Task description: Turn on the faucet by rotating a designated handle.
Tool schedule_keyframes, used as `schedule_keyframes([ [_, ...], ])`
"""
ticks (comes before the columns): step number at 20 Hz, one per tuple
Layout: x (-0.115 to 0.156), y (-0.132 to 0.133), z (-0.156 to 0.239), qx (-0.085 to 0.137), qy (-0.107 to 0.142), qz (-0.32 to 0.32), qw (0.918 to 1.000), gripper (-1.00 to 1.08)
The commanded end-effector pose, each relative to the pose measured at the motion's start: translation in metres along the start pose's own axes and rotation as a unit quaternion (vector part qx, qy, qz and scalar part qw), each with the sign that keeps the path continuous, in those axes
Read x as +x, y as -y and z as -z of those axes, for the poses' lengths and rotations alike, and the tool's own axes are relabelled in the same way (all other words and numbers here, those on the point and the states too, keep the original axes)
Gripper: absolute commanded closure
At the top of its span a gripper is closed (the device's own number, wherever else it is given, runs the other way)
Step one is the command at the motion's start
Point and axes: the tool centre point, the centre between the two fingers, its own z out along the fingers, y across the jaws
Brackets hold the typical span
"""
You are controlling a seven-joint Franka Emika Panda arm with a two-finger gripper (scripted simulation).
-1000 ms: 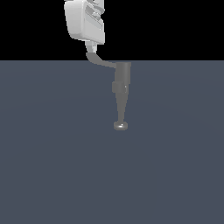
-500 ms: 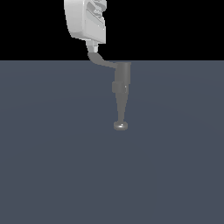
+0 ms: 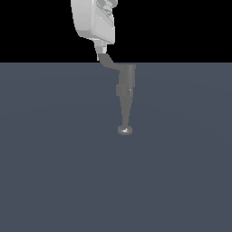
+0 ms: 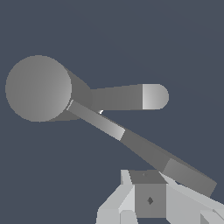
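My outside camera sits far back and looks across the flat grey floor toward its far edge, where black begins. From there I see the small faucet standing in the middle, with the gripper right at its handle by the top of the picture. My wrist camera rides on the arm and looks straight down from very close, so the faucet looks big. Both cameras share the faucet, its handle and some floor.
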Motion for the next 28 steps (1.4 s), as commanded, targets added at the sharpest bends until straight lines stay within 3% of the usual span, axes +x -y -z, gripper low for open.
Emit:
schedule_keyframes([
  [1,0.010,-0.008,-0.001,-0.003,-0.001,-0.003,1.0000,1.08],
  [7,0.025,-0.024,-0.001,-0.003,-0.001,-0.002,1.0000,1.08],
  [9,0.019,-0.021,0.000,-0.001,-0.001,0.001,1.0000,1.08],
  [24,0.114,-0.022,-0.001,-0.004,-0.001,-0.002,1.0000,1.08],
  [25,0.114,-0.022,-0.001,-0.004,-0.001,-0.002,1.0000,1.08],
  [26,0.091,-0.022,0.000,-0.002,-0.001,0.015,0.9999,1.08],
  [28,0.098,-0.017,0.000,-0.002,-0.001,0.013,0.9999,1.08],
])
